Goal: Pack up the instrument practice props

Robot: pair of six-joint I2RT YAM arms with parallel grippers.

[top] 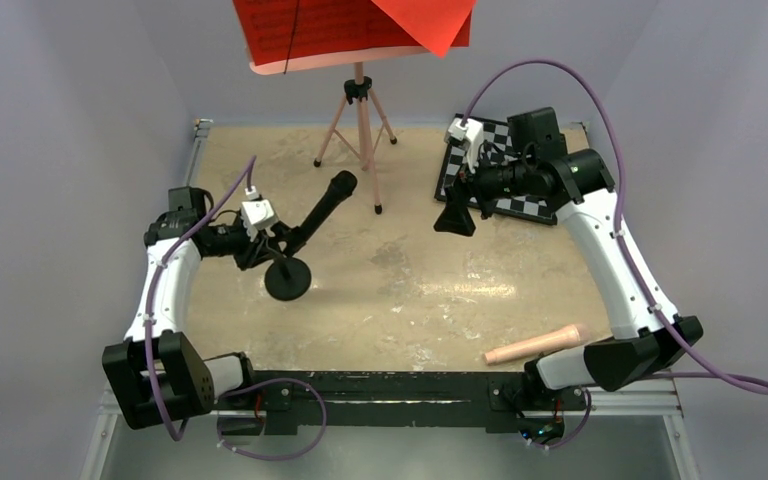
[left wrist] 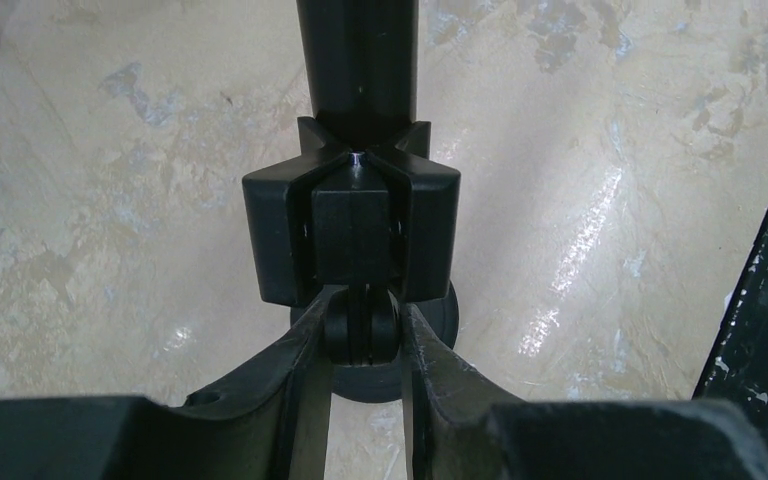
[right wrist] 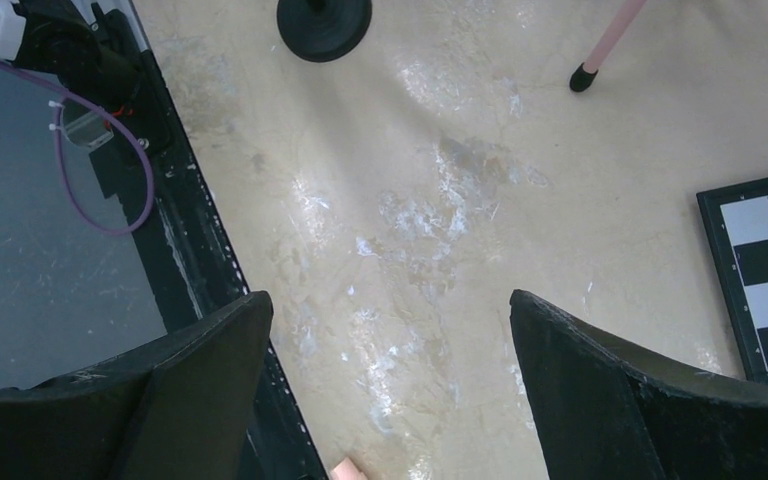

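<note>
Soft bright overhead light; faint shadow under mic stand (top: 288, 280); glare streaks on tabletop (left wrist: 580, 250); wrist foregrounds blurry.

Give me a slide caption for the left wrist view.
Left tool straddles the pivot of the mic stand, just below the cradled black microphone.

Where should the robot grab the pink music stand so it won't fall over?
Probably the thin upright pole of the pink tripod music stand, between its black hub and tray of red sheets. Come in level from the near side: the tray blocks above, the spread legs crowd below.
</note>
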